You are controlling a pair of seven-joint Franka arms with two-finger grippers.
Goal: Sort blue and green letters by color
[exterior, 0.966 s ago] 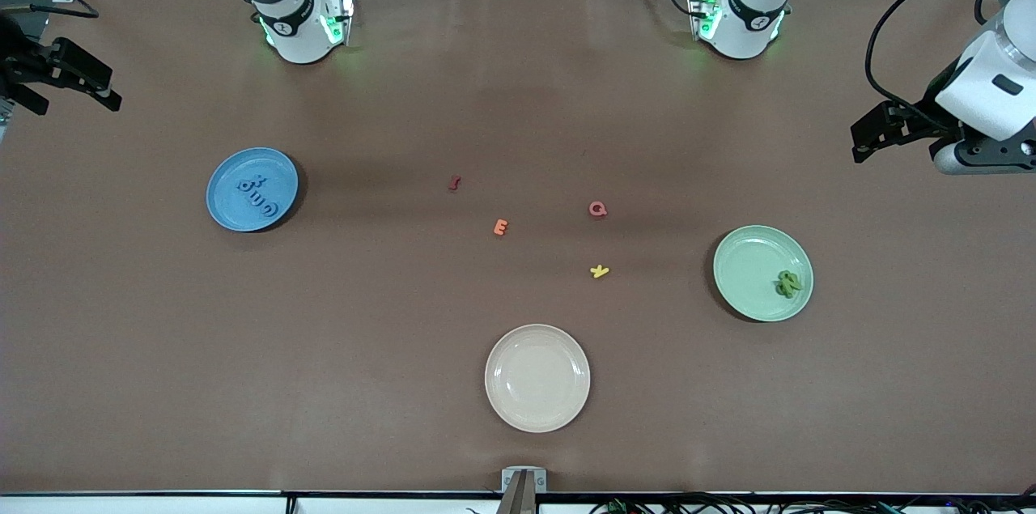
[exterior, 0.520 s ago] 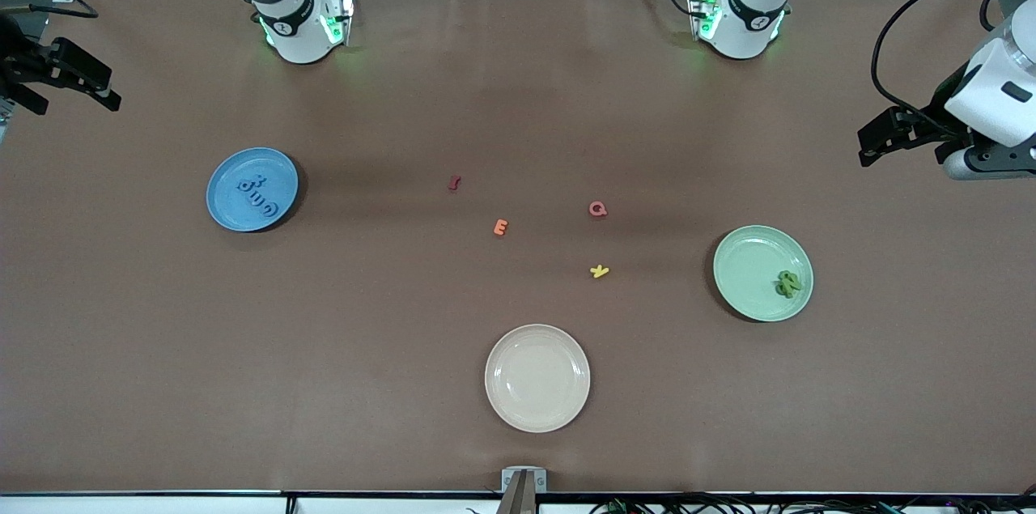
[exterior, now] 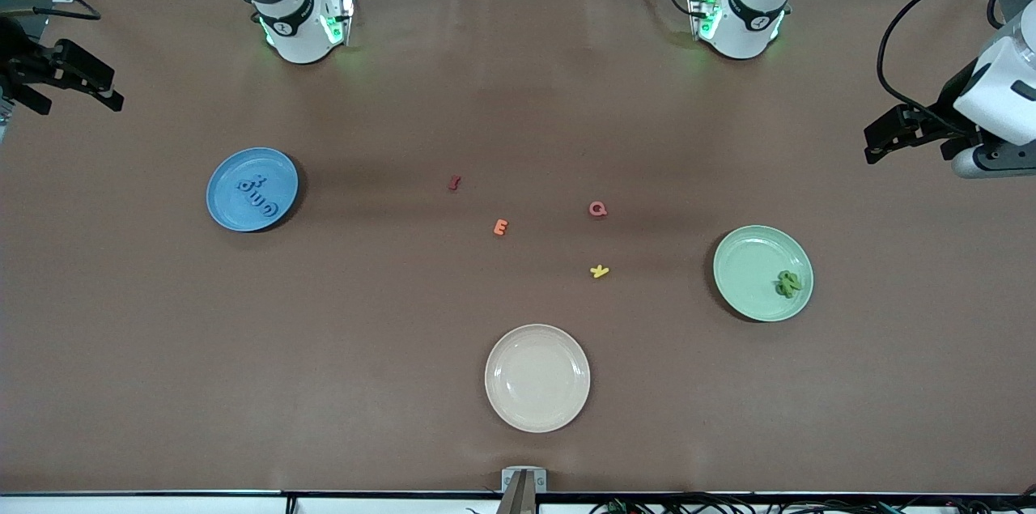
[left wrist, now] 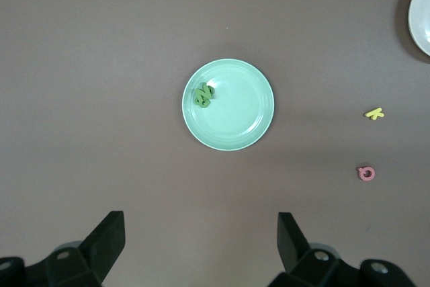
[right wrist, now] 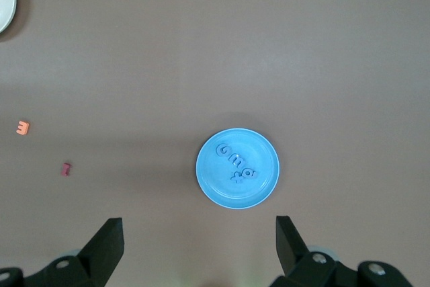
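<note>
At the bench: brown bench [exterior: 388, 320] under my two arms, each drawn back to its own end and raised.
Left arm: I hold it high at the left arm's end of the bench, wrist turned so the camera looks straight down on the green plate.
Left gripper [exterior: 886, 133]: spread wide and carrying nothing, its two dark fingers [left wrist: 107, 236] framing bare bench in the left wrist view.
Right arm: I hold it out over the bench edge at the right arm's end, also looking straight down.
Right gripper [exterior: 69, 81]: spread wide and carrying nothing; the blue plate lies between its fingers [right wrist: 111, 240] in the right wrist view.
Blue letters [exterior: 259, 194]: lying in a loose row on the blue plate [exterior: 231, 174], toward the right arm's end.
Green letters [exterior: 787, 283]: heaped together on the pale green plate [exterior: 749, 255], close to its rim, toward the left arm's end.
Mid-bench: dark red letter [exterior: 454, 183], orange E [exterior: 501, 227], pink Q [exterior: 597, 209] and yellow letter [exterior: 599, 271], scattered apart between the two plates.
Cream plate [exterior: 537, 409]: nearest the front camera, with nothing on it.
</note>
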